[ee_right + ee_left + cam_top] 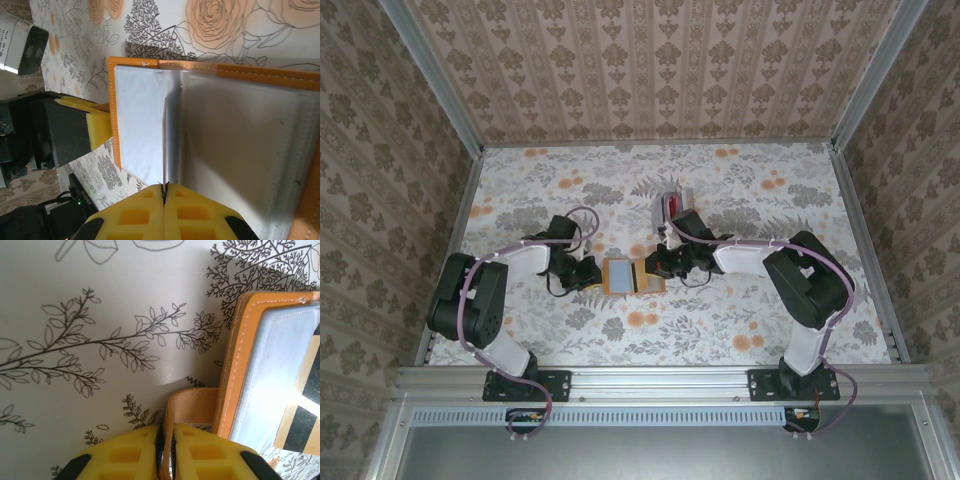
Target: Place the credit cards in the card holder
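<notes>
The card holder (632, 275) lay open and flat on the flowered table (740, 325), between the two arms, its orange cover down and its paler grey-blue inside facing up. The left gripper (590, 272) sat at the holder's left edge. In the left wrist view its yellow fingers (200, 450) were pressed together on the strap tab (192, 402), a tan-orange flap jutting from the holder's stitched rim, with only the tab's thickness between them. A striped card (300, 417), in black and tan blocks, was held on edge in the right gripper, above the open holder.

The right gripper (658, 264) reached over the holder's right half. Seen from the right wrist, its yellow pads (200, 210) were clamped on the thin card, on edge above the pale inside. A clear rack (672, 203) with red strips stood farther back on the table, apart from the holder.
</notes>
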Robot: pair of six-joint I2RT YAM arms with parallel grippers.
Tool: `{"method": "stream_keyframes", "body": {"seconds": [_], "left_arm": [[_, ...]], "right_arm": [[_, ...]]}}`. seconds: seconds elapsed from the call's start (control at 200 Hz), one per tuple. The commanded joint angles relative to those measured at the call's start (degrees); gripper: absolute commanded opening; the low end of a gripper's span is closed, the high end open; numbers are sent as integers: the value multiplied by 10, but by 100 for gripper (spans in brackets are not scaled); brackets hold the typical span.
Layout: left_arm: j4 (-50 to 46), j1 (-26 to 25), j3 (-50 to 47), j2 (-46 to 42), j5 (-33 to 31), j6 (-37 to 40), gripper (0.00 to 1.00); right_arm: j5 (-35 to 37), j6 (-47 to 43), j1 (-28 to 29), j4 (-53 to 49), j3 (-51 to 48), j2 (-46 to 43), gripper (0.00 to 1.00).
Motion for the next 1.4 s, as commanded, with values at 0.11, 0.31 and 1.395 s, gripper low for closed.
{"method": "stream_keyframes", "body": {"seconds": [0.11,0.31,1.395], "left_arm": [[32,-7,3,29,17,4,9],[29,-8,6,29,18,6,8],[35,-10,5,34,23,5,2]], "right_arm": [[-10,-8,6,-16,24,9,3],[10,-13,5,-36,24,17,3],[33,-6,-11,-35,5,7,2]]}}
